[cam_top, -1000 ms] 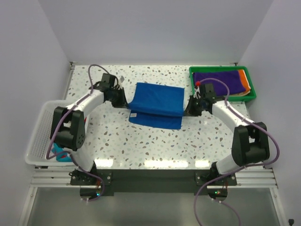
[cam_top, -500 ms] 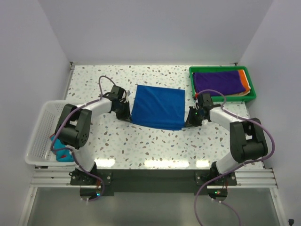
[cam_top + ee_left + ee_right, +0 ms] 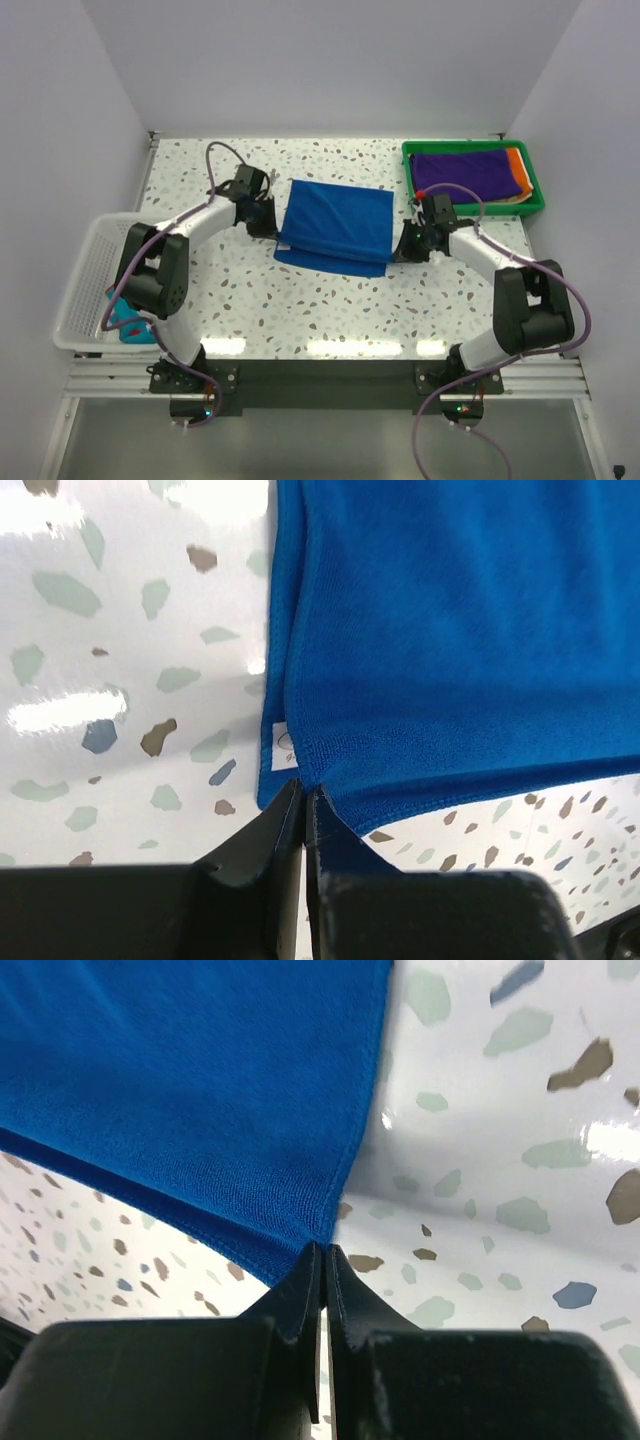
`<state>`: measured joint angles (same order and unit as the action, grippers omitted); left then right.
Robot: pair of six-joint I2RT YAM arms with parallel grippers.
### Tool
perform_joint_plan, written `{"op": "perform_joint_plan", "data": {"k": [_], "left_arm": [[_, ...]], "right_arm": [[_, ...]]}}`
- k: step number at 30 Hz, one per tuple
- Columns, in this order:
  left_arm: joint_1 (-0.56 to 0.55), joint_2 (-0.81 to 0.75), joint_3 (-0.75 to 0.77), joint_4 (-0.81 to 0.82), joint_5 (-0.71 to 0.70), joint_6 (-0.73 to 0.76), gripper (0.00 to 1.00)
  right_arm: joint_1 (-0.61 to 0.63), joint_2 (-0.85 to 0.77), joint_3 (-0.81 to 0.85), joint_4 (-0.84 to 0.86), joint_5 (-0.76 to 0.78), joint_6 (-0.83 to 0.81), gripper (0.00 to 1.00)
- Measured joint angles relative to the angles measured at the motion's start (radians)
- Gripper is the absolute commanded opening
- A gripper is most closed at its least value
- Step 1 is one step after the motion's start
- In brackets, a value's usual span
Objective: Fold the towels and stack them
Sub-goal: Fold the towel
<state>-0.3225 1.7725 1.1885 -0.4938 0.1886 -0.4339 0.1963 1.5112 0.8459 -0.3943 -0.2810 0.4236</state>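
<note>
A white terrazzo counter [image 3: 330, 300], flecked with grey, brown and green chips, is boxed in by plain pale walls [image 3: 330, 60] at the back and on both sides. Bright light glares off its glossy top. Metal rails [image 3: 100, 380] run along its near edge.

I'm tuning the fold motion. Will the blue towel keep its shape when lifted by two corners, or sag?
Likely floppy: the blue towel drapes in folds between the left claw and the right claw, each shut on a corner. Probably light, since thin fingertip pinches seem to carry it. Its textured weave looks grippy, so slipping seems unlikely.
</note>
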Motion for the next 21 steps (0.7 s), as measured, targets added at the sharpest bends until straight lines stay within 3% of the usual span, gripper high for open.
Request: {"op": "perform_joint_plan", "data": {"k": [5,10,17,21], "left_arm": [[0.027,0.020,0.153,-0.032,0.003,-0.002,0.06],[0.098,0.115,0.395,0.008,0.054,-0.038,0.05],[0.145,0.315,0.703,0.204,0.175,-0.112,0.04],[0.145,0.420,0.784,0.326,0.224,-0.146,0.04]], "right_arm": [[-0.001,0.003,0.133,-0.020,0.050,0.004,0.00],[-0.001,0.079,0.383,0.018,0.152,0.011,0.00],[-0.021,0.297,0.691,0.110,0.292,0.011,0.00],[-0.049,0.406,0.807,0.149,0.333,-0.003,0.00]]}}
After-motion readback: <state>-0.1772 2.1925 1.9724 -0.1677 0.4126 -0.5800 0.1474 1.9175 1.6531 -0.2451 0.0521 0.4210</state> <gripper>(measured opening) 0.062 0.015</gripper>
